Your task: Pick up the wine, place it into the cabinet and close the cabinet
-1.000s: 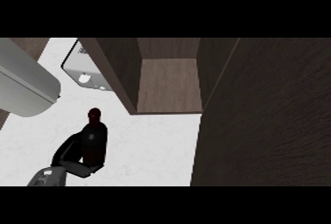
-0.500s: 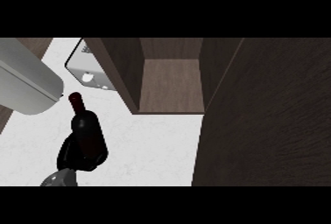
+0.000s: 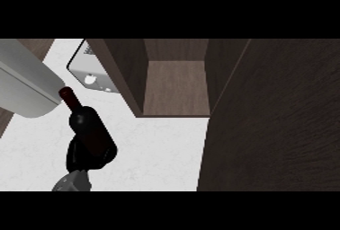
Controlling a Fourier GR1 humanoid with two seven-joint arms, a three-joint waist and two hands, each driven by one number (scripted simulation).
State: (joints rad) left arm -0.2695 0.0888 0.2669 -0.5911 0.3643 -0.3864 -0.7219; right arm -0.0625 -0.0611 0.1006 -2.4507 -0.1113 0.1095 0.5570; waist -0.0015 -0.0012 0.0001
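Wine bottle [image 3: 90, 126] is off the counter [image 3: 153, 148] now and riding in the left hand [image 3: 90, 155] — black fingers curled round its lower body, red-capped neck sticking up and away from the hand toward the upper left. Compared with a second ago the bottle has come up and gone from standing upright between the hand's fingers to pointing at the big grey rounded thing [image 3: 23, 83] at the left; its cap now looks like it's just about touching that thing's edge, though I can't tell if it's real contact or just overlap from this angle.

So the pick-up part looks done, I'd say. The open cabinet [image 3: 176, 85] sits up and to the right of the hand, its shelf bare where it shows, with the open dark door [image 3: 279, 121] further right again. The bottle is well short of the opening — next the hand would need to swing right and forward, and mind the cabinet's near side wall on the way in.

Right hand isn't in view.
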